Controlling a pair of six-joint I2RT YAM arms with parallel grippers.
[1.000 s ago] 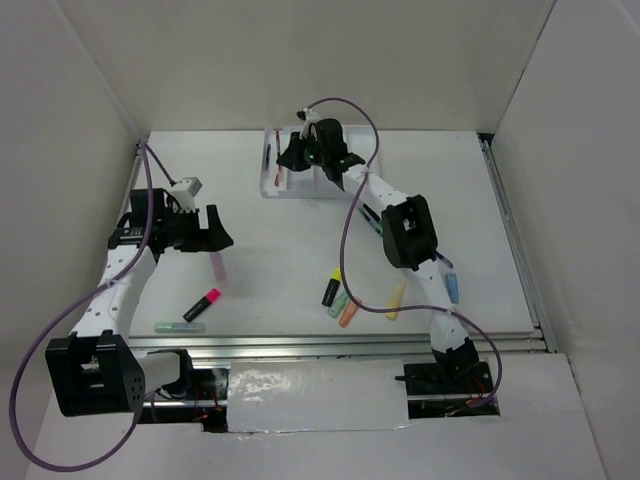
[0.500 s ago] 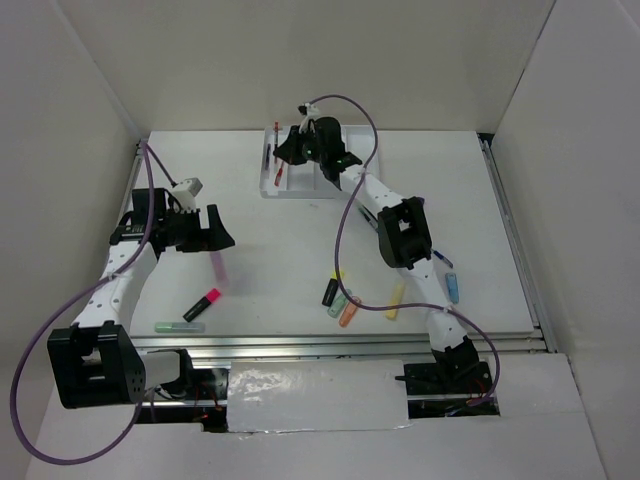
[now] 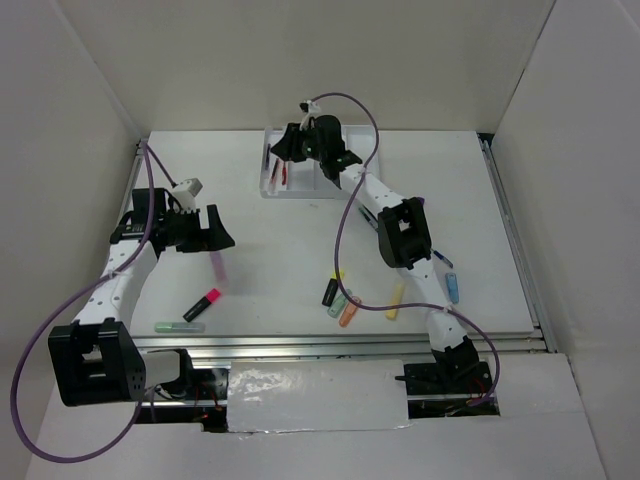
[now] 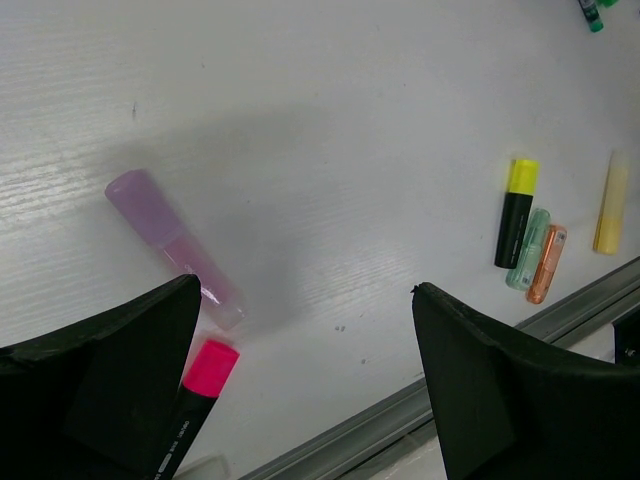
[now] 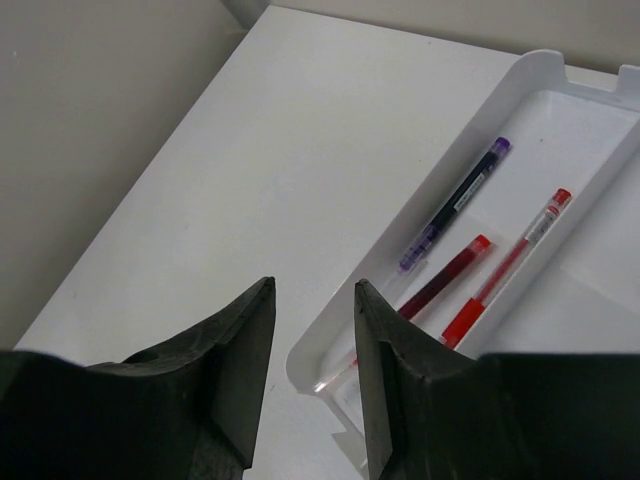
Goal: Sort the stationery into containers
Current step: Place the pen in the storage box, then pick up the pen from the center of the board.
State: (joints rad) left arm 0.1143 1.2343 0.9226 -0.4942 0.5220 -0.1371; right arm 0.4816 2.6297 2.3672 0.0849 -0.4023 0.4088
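Observation:
The white divided tray (image 3: 300,188) stands at the back centre. In the right wrist view its left compartment (image 5: 590,140) holds a purple pen (image 5: 455,205), a dark red pen (image 5: 440,280) and a red pen (image 5: 505,270). My right gripper (image 3: 285,150) hovers over the tray's left end, its jaws (image 5: 314,285) slightly apart and empty. My left gripper (image 3: 205,235) is open and empty (image 4: 305,290) above a pink marker (image 4: 170,245), with a pink-capped highlighter (image 4: 195,390) beside it. A yellow-capped highlighter (image 4: 517,210), a green marker (image 4: 528,248), an orange marker (image 4: 548,263) and a yellow marker (image 4: 610,188) lie further right.
A pale green marker (image 3: 180,327) lies near the front edge on the left. A blue marker (image 3: 452,287) and a dark pen (image 3: 372,218) lie by the right arm. White walls enclose the table. A metal rail (image 3: 340,345) runs along the front edge.
My right gripper has moved a little backward over the tray's left end. The left arm has barely moved.

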